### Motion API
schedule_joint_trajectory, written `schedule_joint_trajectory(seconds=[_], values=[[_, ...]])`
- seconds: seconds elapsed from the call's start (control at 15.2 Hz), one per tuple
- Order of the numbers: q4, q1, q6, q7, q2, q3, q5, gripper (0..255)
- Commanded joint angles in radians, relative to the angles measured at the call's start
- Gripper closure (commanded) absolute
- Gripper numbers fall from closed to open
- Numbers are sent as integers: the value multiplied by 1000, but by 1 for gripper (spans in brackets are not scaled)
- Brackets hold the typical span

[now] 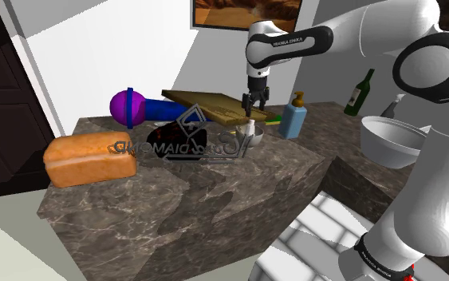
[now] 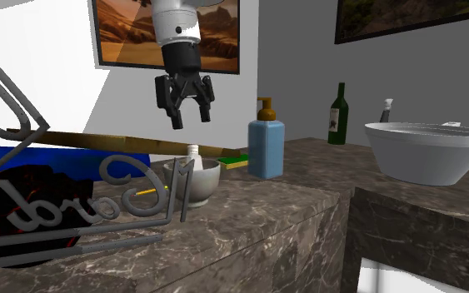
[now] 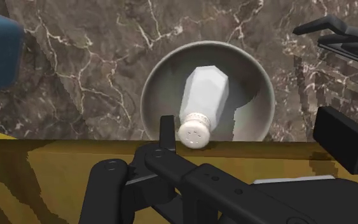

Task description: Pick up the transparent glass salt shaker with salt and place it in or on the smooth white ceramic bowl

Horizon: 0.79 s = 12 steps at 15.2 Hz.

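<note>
Shows the claw point(image 2: 190, 121) hanging in the air straight above the bowl point(image 2: 207, 179), black fingers spread wide and gripping nothing. Finds the salt shaker point(image 2: 193, 152) already inside that small pale bowl, apart from the claw, its cap poking up over the rim in the second exterior view. Looks down, in the wrist view, between the parted fingers onto the salt shaker point(image 3: 203, 102), drawn plain white with faceted sides and a perforated cap. Has it leaning in the bowl point(image 3: 161, 83) with the cap toward the rim nearest the wooden board point(image 3: 56, 178). Sets the bowl point(image 1: 259, 137) on the dark veined marble surface point(image 1: 214, 191), toward its far end in the shoulder view, just beside the board's edge. Puts a blue soap dispenser point(image 1: 293, 120) with a brown pump near the bowl on the shoulder view's right, and a green and yellow sponge point(image 2: 235, 160) between the two, further back. Shows a dark wire sign point(image 1: 191, 140) standing near the bowl on the shoulder view's left. Leaves a loaf of bread point(image 1: 89, 158) well apart at the surface's left end. Places a large white basin point(image 2: 428, 150) on a neighbouring stretch of the same stone, with a green bottle point(image 2: 337, 114) behind it.
</note>
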Motion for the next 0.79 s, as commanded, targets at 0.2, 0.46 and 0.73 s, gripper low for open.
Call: schedule_joint_trajectory(seconds=[0.2, 0.46, 0.73], values=[[140, 4, -130, -2, 10, 2, 2, 0], [140, 4, -130, -2, 10, 2, 2, 0], [140, 4, -130, -2, 10, 2, 2, 0]])
